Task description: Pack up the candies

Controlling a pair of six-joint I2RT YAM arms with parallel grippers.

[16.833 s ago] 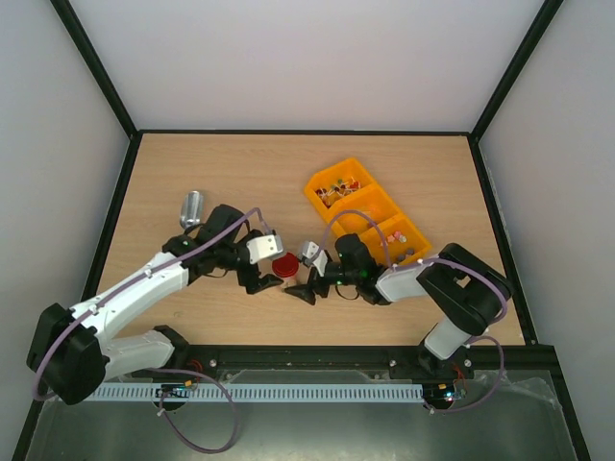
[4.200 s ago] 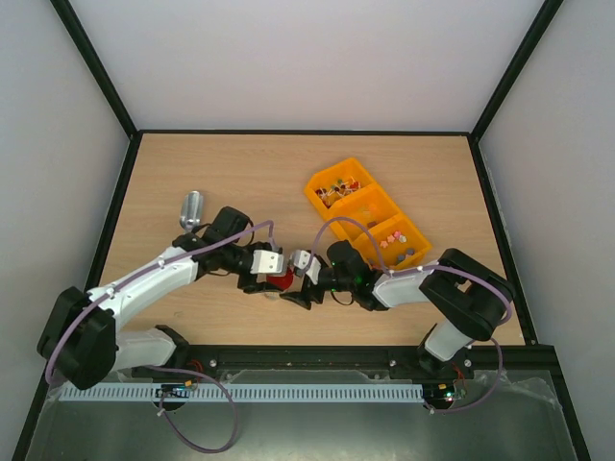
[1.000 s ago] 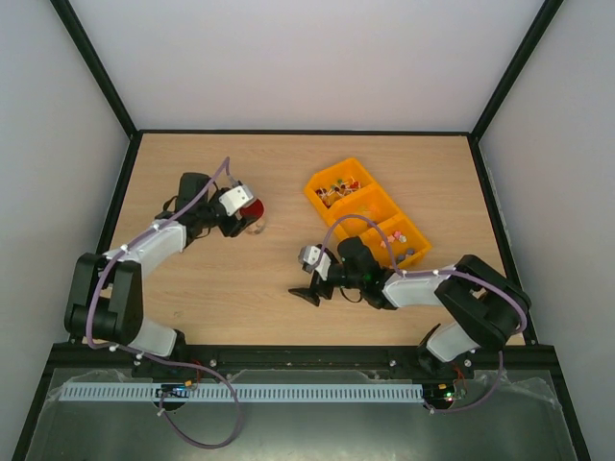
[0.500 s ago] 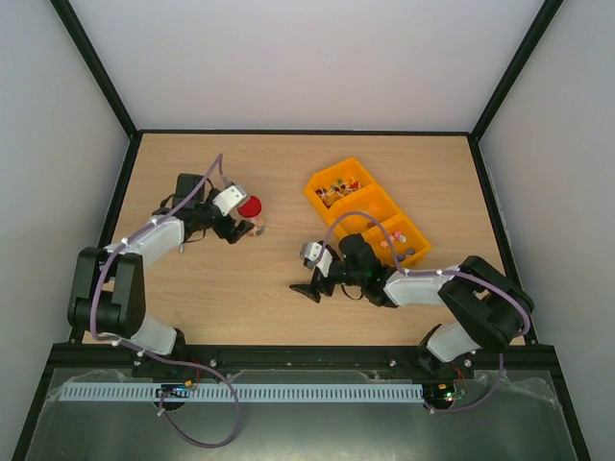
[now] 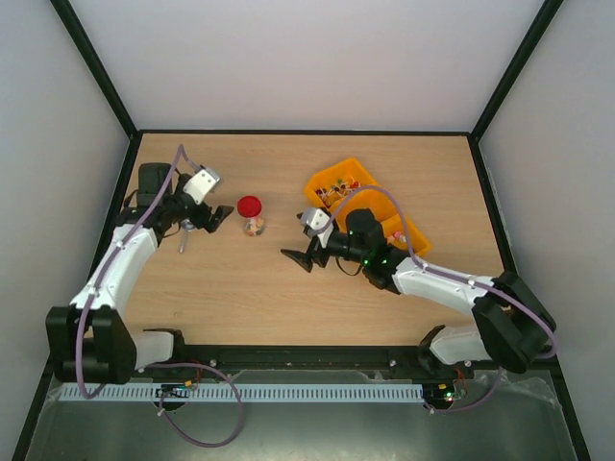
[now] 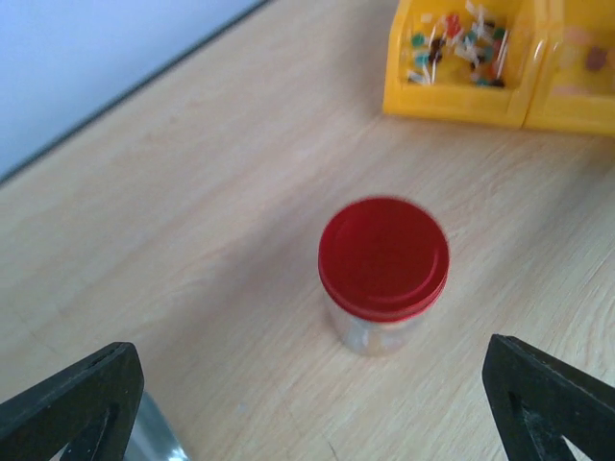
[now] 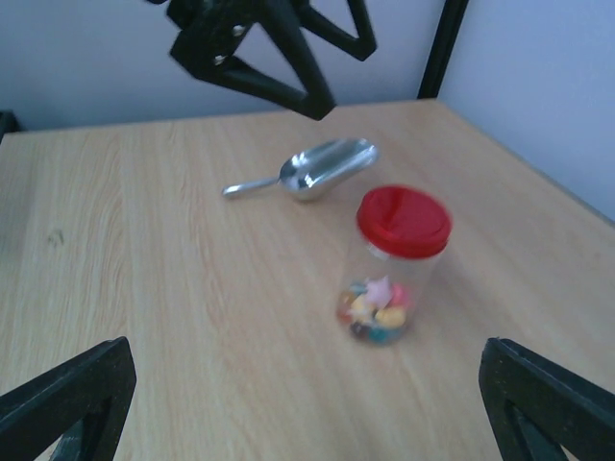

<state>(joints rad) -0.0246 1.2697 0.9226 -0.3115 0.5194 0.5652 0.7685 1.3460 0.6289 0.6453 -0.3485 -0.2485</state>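
A clear jar (image 5: 254, 225) with a red lid (image 5: 250, 206) stands upright and alone on the table, left of centre. Mixed pastel candies (image 7: 375, 307) lie in its bottom. More candies (image 6: 452, 48) sit in the yellow bin (image 5: 338, 177). My left gripper (image 5: 213, 217) is open just left of the jar and not touching it; in the left wrist view the lid (image 6: 383, 254) shows ahead of the open left gripper (image 6: 307, 423). My right gripper (image 5: 300, 255) is open to the jar's right, with nothing between its fingers (image 7: 67, 399).
A metal scoop (image 5: 184, 230) lies under the left gripper, left of the jar; the right wrist view shows the scoop (image 7: 307, 173) behind the jar (image 7: 399, 264). The right arm covers part of the yellow bin. Black frame posts edge the table.
The left gripper has opened, let go of the jar and drawn back to the left. The jar now stands free. The right arm has shifted a little farther up the table.
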